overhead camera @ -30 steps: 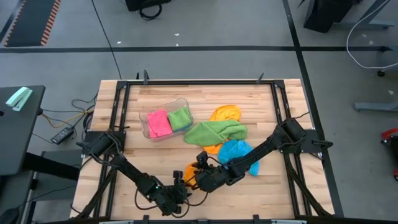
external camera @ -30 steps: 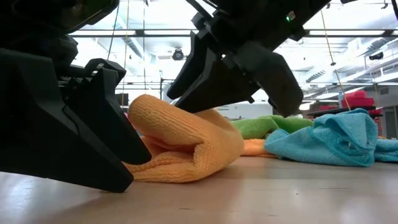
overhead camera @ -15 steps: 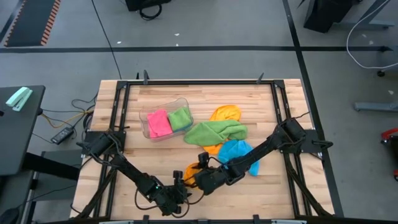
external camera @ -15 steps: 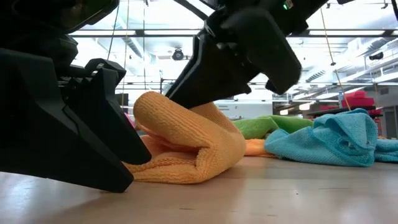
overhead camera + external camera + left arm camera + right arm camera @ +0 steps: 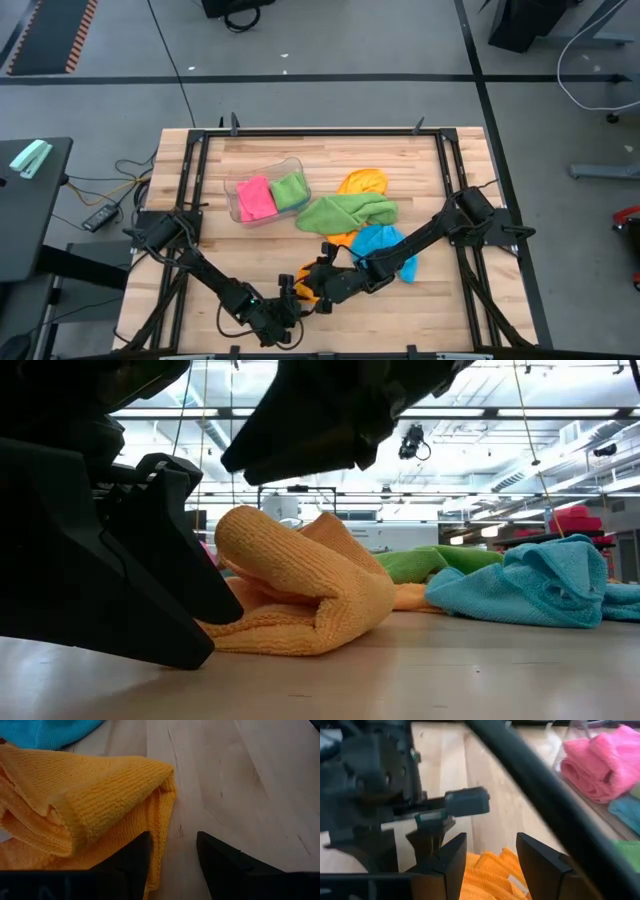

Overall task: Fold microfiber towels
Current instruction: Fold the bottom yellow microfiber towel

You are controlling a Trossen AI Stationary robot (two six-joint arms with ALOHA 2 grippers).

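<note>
High view: the orange towel (image 5: 305, 281) lies bunched near the table's near edge, between the left gripper (image 5: 288, 303) and the right gripper (image 5: 322, 279). A green towel (image 5: 345, 212), a blue towel (image 5: 383, 250) and a second orange one (image 5: 362, 183) lie farther off, and pink and green towels sit in the tub (image 5: 262, 194) at far left.

Low view: the orange towel (image 5: 300, 595) is doubled over in a soft, rounded fold that sags under its own weight. It looks light and limp, so it should drape and slip rather than hold a crease.

Left wrist view: the left jaws stand partly open and empty, one finger (image 5: 131, 857) touching the towel's (image 5: 85, 802) edge. A corner or hem would give the best hold.

Right wrist view: the right jaws are also parted, gripping nothing, just above the orange cloth (image 5: 487, 877).
</note>
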